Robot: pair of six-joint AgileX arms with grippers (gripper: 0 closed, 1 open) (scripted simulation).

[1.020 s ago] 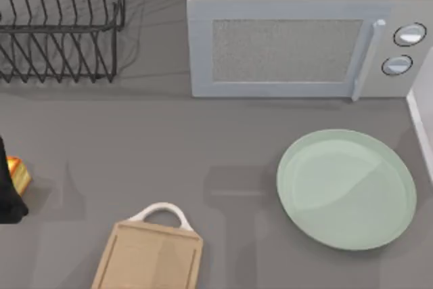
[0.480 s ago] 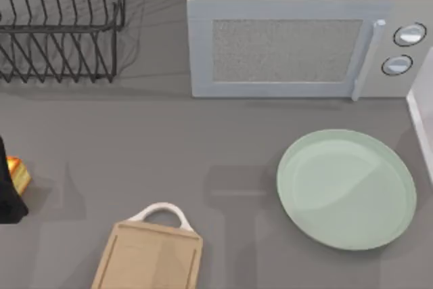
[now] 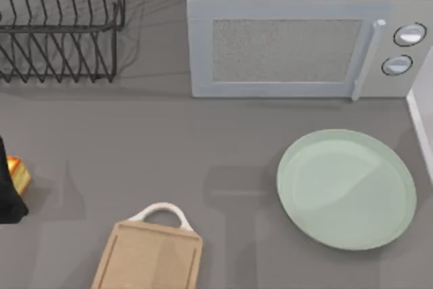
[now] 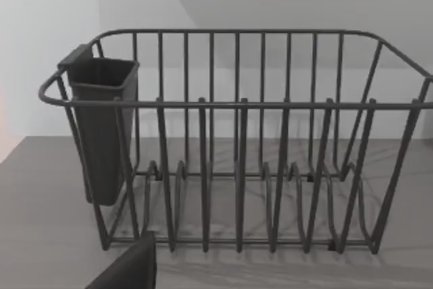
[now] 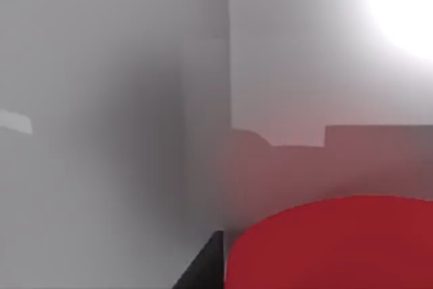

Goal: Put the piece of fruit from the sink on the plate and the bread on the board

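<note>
Left pincer (image 3: 8, 191): a dark mass at the far-left edge of the tabletop (image 3: 169, 140), overlapping the bread (image 3: 18, 174) in the top view; whether it is spread or pinching cannot be told. Bread: golden-brown top, pale yellow side, partly hidden by the arm. Board (image 3: 149, 255): light wood, white arched handle, to the right of the bread and nearer the front edge, so the carry likely runs rightward and forward; the left arm is the nearer one. Right pincer: one dark finger edge (image 5: 206, 265) beside the piece of fruit (image 5: 331, 245), smooth bright red, close under the wrist among pale walls, probably the sink (image 5: 101, 133); grip state cannot be told. Plate (image 3: 346, 189): pale green, right side, bare. Also: wire rack (image 4: 237, 153), microwave (image 3: 287, 49).
</note>
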